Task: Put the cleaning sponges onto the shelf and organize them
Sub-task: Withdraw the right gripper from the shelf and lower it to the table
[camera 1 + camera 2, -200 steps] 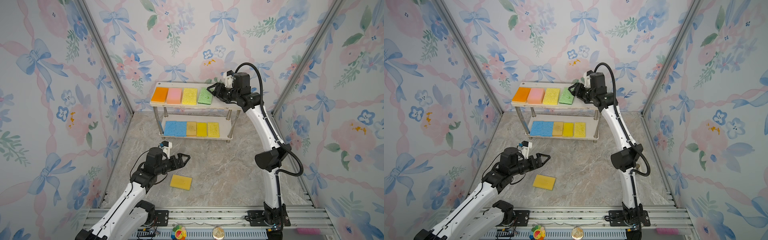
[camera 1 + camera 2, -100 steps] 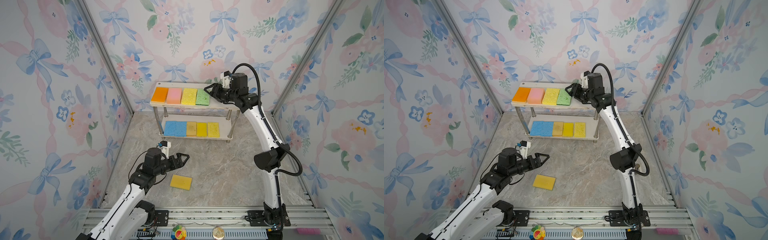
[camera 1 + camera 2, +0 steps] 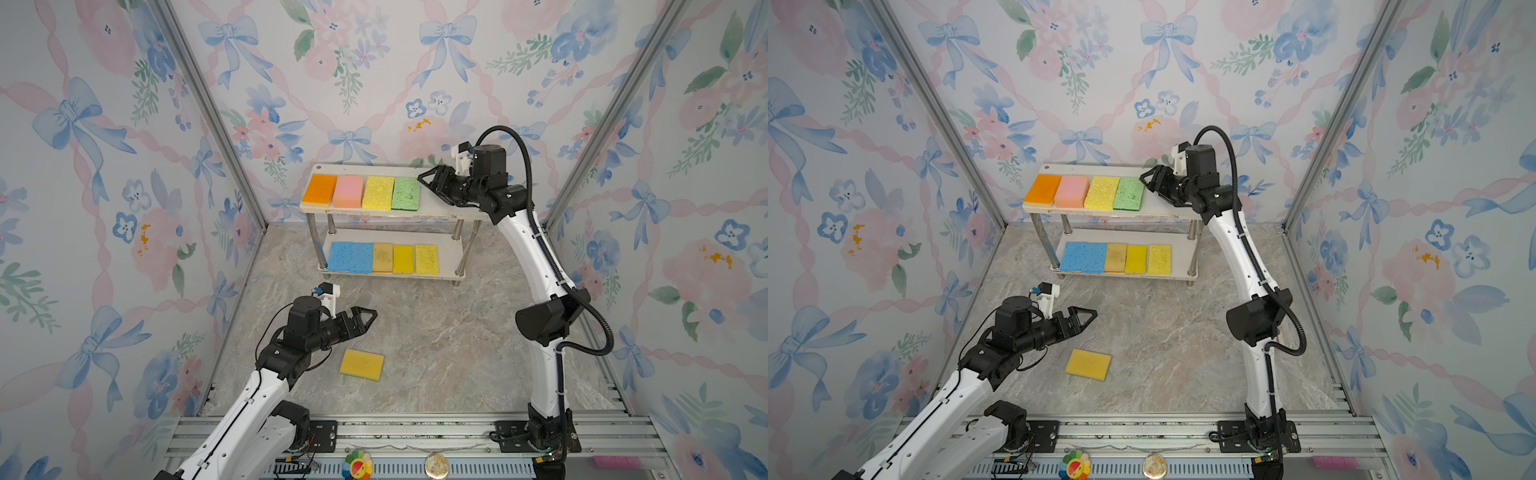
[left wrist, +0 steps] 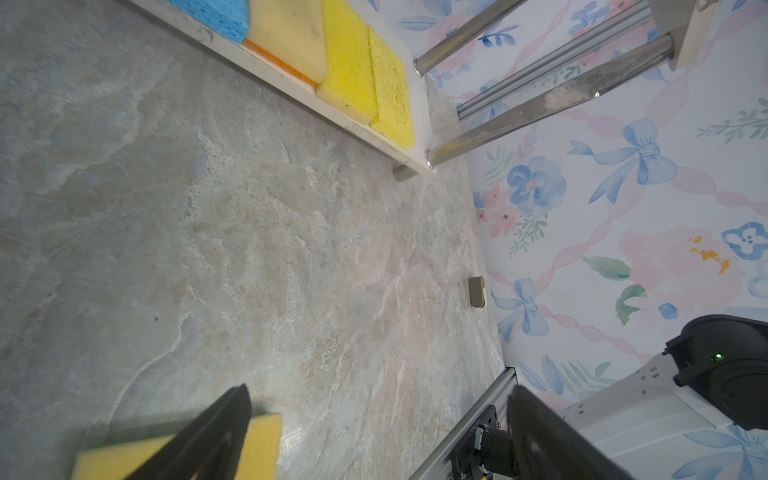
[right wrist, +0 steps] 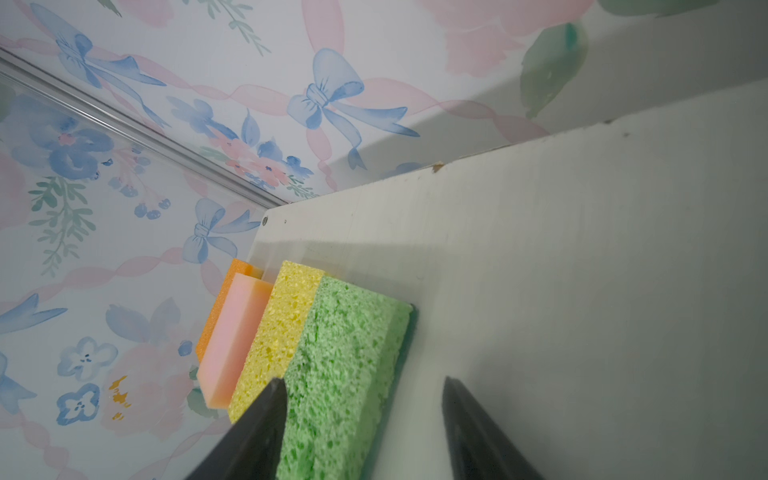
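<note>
Left gripper [image 3: 365,319] hovers in the lower centre of both top views, above the marble-patterned floor [image 3: 436,340], with its jaws spread wide and nothing between them. In the left wrist view its two dark fingers [image 4: 224,424] stand far apart over bare floor. Just below and beside it in the frame, a loose yellow sponge [image 3: 360,364] lies flat on the floor, slightly askew and untouched; one finger overlaps its corner in the wrist view, but whether they touch cannot be told.

Farther back, at the frame's centre, stands the shelf [image 3: 451,257]. Its lower board carries a row running left to right: two blue sponges [image 3: 351,257] pressed together, a tan sponge [image 3: 382,257], a bright yellow sponge [image 3: 403,259] and a pale porous yellow sponge [image 3: 427,259], all edge to edge, with bare board at the right end.

On the upper board, another row starts at the left: an orange sponge [image 3: 319,189], a pink sponge [image 3: 348,191], an upper yellow sponge [image 3: 377,193] and a green sponge [image 3: 405,193], each against its neighbour.

Farthest back, the right gripper [image 3: 426,180] sits over the bare right part of the upper board, just beside the green sponge. Its jaws are parted and hold nothing. In the right wrist view one finger [image 5: 266,415] overlaps the seam between the green and yellow sponges, while the other is over white board.
</note>
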`<action>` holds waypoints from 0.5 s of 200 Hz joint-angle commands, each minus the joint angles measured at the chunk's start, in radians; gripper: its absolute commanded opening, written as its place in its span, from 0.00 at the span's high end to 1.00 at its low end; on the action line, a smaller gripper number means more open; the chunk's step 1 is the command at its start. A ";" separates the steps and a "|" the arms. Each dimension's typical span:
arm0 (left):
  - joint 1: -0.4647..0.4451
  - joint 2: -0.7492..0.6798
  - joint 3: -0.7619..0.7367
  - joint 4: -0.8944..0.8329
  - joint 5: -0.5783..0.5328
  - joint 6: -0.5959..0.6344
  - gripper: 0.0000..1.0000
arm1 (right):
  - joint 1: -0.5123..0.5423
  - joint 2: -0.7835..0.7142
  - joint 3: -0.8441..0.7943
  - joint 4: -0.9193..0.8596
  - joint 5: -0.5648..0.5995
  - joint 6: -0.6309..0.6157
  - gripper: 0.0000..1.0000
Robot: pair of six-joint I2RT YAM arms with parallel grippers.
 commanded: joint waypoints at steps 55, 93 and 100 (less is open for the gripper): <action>0.012 -0.094 0.009 -0.050 -0.018 -0.032 0.02 | -0.054 -0.419 -0.264 -0.126 0.003 -0.064 0.36; 0.014 -0.140 -0.015 -0.056 -0.027 -0.059 0.02 | -0.040 -0.614 -0.507 -0.100 -0.038 -0.010 0.36; 0.015 -0.145 -0.017 -0.056 -0.026 -0.062 0.02 | -0.029 -0.651 -0.568 -0.084 -0.044 0.009 0.36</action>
